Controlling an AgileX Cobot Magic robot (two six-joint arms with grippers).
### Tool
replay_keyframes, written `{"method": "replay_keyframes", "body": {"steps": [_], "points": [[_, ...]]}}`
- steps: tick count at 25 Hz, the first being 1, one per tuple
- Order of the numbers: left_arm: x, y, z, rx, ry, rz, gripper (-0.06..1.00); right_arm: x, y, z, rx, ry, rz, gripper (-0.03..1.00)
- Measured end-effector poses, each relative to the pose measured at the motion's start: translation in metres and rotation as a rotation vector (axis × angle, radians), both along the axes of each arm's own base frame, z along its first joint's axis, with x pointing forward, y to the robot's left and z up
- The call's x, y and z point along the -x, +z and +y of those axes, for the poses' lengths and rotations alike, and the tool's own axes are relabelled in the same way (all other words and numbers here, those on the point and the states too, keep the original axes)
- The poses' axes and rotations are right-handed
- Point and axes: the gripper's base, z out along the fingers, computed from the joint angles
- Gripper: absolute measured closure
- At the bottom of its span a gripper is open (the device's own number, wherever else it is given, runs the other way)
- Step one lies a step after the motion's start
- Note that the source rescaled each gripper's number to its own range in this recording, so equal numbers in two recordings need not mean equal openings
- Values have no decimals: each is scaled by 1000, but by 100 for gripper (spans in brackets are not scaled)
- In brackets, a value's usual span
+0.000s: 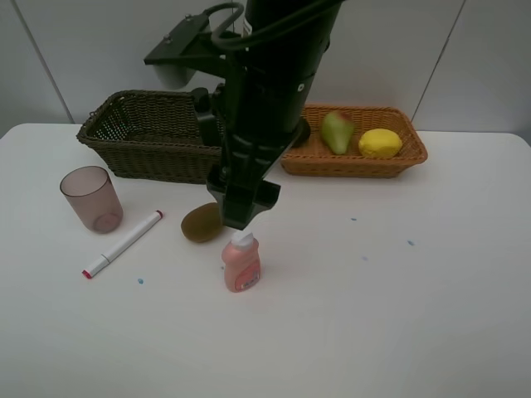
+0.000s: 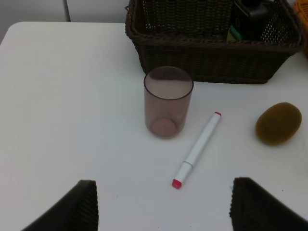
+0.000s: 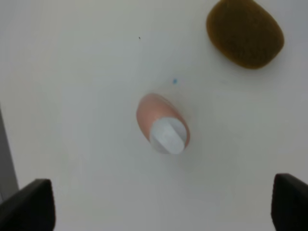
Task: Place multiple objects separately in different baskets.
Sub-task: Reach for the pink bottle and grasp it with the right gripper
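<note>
1. Although the white table [image 1: 431, 315] has several loose things on it, only one matters for the coming move.
2. At the back, the dark olive basket [image 1: 141, 137] holds a dark green bottle [image 2: 248, 19]. The orange basket [image 1: 390, 162] beside it holds a pear [image 1: 336, 131] and a lemon [image 1: 380, 143].
3. Hanging from above, the right gripper [image 1: 241, 203] has its fingers spread wide and empty. It is clearly the nearer one to the pink bottle [image 1: 241, 264].
4. The left gripper [image 2: 163, 209], also spread and empty, faces the upright mauve cup [image 1: 91, 197].
5. The pink bottle stands upright on the table, directly under the right gripper, with its long axis vertical and its white cap pointing up. In the right wrist view it sits centred between the fingertips, so a straight descent seems to be all that is needed.
6. The kiwi [image 1: 202, 222] lies just beside the bottle without touching it, and a finger could nudge it.
7. The marker [image 1: 123, 244] lies flat between cup and kiwi.
</note>
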Motion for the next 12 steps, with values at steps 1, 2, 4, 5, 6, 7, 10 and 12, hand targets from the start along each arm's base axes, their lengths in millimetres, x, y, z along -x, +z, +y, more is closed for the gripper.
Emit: {"method": "replay_keyframes", "body": {"steps": [1, 2, 4, 5, 6, 7, 10, 12], "points": [[0, 0, 0, 0, 0, 0, 20, 1, -6, -3, 31, 29, 2, 1], [0, 0, 0, 0, 0, 0, 20, 2, -14, -6, 61, 58, 12, 0], [0, 0, 0, 0, 0, 0, 20, 8, -33, -13, 127, 103, 57, 0], [0, 0, 0, 0, 0, 0, 20, 12, -42, -17, 157, 126, 79, 1], [0, 0, 0, 0, 0, 0, 20, 14, -48, -20, 173, 147, 91, 1], [0, 0, 0, 0, 0, 0, 20, 14, -54, -21, 178, 165, 89, 1], [0, 0, 0, 0, 0, 0, 20, 10, -57, -16, 130, 243, 15, 2], [0, 0, 0, 0, 0, 0, 20, 6, -56, -11, 91, 295, -41, 3]]}}
